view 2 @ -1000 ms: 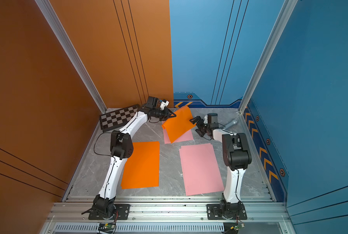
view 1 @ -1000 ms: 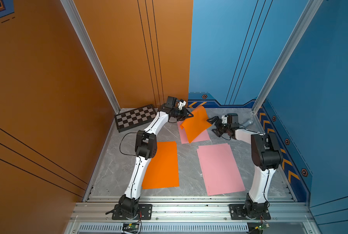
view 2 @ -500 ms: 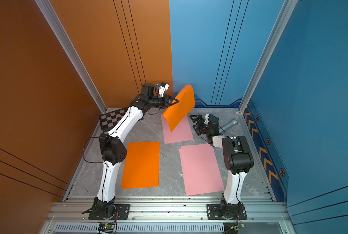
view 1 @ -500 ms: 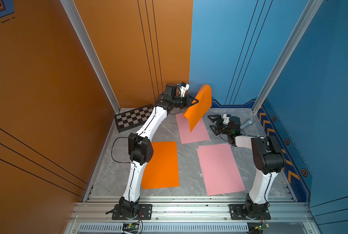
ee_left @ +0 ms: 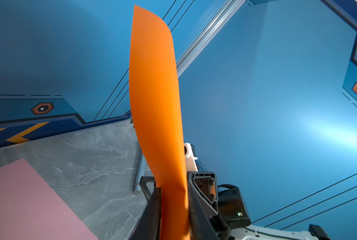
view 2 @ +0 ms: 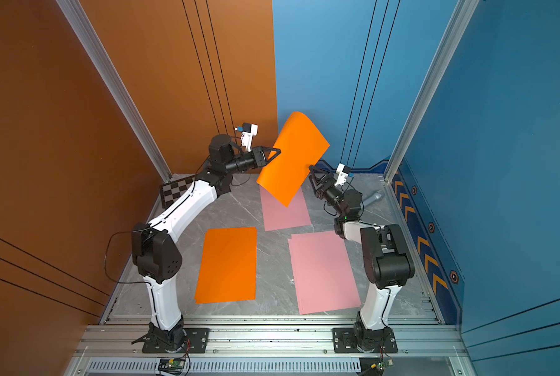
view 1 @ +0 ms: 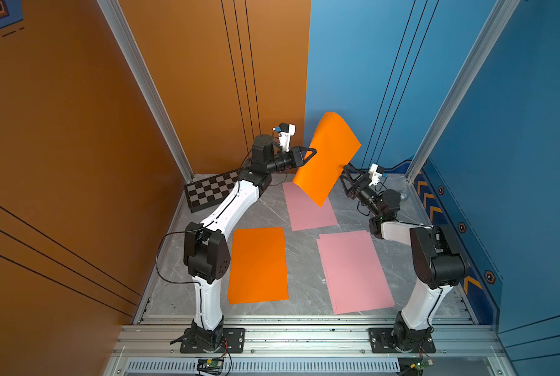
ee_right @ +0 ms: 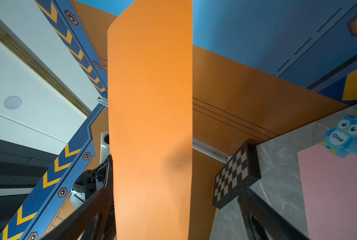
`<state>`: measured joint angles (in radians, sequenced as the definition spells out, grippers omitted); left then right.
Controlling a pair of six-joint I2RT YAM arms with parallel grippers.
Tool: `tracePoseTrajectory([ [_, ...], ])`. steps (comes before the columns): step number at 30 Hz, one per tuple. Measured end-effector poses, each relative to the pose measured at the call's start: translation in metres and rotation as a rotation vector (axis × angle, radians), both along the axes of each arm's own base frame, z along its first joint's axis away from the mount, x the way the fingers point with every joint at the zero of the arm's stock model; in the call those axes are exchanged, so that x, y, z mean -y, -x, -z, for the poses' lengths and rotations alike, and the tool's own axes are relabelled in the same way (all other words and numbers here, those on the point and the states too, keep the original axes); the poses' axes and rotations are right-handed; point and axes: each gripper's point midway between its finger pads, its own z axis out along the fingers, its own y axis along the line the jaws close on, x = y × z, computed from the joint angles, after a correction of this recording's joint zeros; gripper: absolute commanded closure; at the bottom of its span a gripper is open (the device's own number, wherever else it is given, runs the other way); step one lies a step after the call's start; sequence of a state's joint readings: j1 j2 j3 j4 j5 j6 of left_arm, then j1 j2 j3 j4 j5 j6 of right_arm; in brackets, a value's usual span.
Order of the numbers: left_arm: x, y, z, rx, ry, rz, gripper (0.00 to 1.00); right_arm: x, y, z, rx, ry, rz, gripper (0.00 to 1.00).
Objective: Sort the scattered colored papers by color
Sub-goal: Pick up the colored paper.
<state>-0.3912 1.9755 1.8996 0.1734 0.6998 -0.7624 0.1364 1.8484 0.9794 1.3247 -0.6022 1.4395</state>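
Left wrist view: left end effector (ee_left: pixel 173 194) pinches upright orange paper (ee_left: pixel 154 93).

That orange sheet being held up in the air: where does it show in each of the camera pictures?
In a top view: the lifted orange paper is just above centre, against the blue back wall.
In a top view: same place, just above centre.
Left wrist: a tall curved strip up the middle.
Right wrist: a broad band filling the middle.
Shared landmark: the left gripper pinching its edge, visible in all four.
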Motion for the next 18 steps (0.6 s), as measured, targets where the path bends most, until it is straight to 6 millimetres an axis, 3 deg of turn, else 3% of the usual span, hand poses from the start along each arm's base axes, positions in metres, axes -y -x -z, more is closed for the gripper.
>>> tracePoseTrajectory([
  [8,0.001,0.004,-0.023,0.007,0.096,0.025,0.78,-0.006,0.004,-0.007,0.023,-0.015,-0.019,0.05],
  [18,0.004,-0.001,-0.010,-0.048,0.129,0.053,0.78,-0.019,0.008,-0.051,0.124,-0.042,-0.074,0.36],
])
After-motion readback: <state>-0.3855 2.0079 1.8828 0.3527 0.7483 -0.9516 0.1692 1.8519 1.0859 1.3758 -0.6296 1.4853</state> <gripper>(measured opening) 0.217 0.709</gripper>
